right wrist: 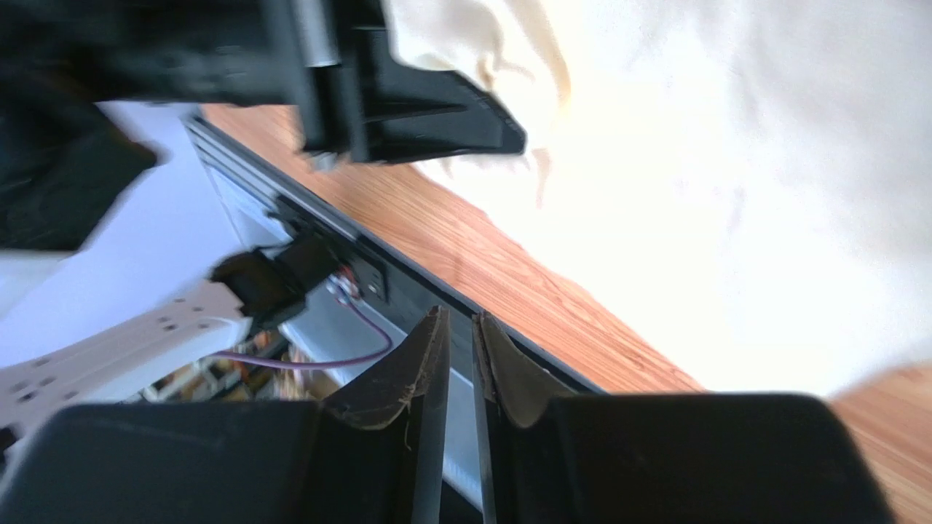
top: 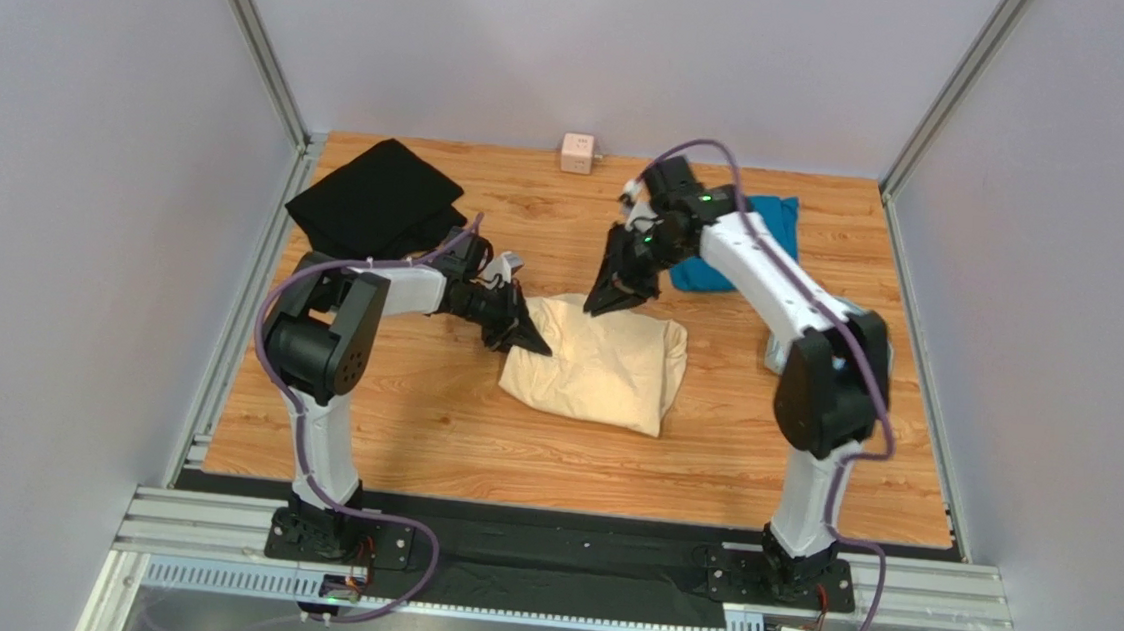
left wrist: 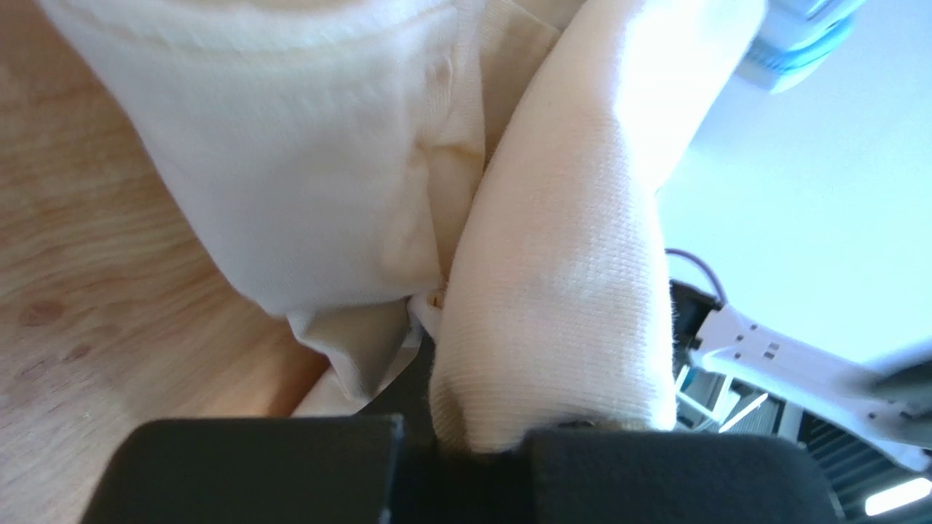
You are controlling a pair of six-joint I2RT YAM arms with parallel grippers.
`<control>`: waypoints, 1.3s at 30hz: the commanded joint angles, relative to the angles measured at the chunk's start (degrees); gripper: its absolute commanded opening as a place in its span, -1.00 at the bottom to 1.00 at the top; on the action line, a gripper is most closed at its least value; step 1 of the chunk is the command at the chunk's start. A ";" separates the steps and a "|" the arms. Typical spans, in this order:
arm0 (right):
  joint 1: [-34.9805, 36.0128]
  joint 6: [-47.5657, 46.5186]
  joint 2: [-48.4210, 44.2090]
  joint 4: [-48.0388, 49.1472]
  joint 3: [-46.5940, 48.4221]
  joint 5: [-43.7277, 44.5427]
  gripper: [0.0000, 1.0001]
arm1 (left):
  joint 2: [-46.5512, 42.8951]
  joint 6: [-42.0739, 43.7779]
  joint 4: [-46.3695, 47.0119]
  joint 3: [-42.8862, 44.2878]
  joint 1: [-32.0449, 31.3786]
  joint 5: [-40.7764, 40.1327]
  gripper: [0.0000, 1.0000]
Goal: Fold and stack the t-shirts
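Observation:
The cream-yellow t-shirt [top: 602,364] lies partly folded at the table's middle. My left gripper [top: 529,339] is at its left edge and shut on a fold of this cloth [left wrist: 558,273]. My right gripper [top: 607,297] hangs well above the shirt's back edge, with its jaws nearly together and nothing between them [right wrist: 459,317]. The cream shirt also fills the upper right of the right wrist view [right wrist: 744,164]. The black t-shirt [top: 377,199] lies at the back left. The teal t-shirt [top: 756,233] lies at the back right, partly hidden behind my right arm.
A small pink cube [top: 578,153] sits at the table's back edge. Grey walls close in the table on the left, back and right. A black strip and metal rail [top: 565,549] run along the near edge by the arm bases.

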 commanded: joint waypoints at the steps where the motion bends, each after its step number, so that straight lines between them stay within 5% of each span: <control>1: -5.00 3.30 -15.30 5.01 -3.18 4.06 -0.59 | -4.76 -7.76 6.00 4.40 0.88 -0.38 -1.00; 14: -12.21 5.95 -26.32 5.72 -18.30 11.01 -0.61 | -0.90 -17.34 8.00 28.94 1.32 -3.02 -1.00; 21: -14.50 5.85 -27.55 2.56 -22.08 16.44 -0.68 | 8.05 -25.26 14.77 39.83 1.05 -3.63 -1.00; 33: -16.52 9.37 -45.38 3.25 -44.91 14.45 -0.70 | 30.37 -32.70 10.80 82.86 -2.11 -9.00 -1.00; 39: -16.52 8.76 -45.40 4.92 -50.38 12.86 -0.69 | 35.05 -38.35 20.21 86.51 -6.58 -7.43 -1.00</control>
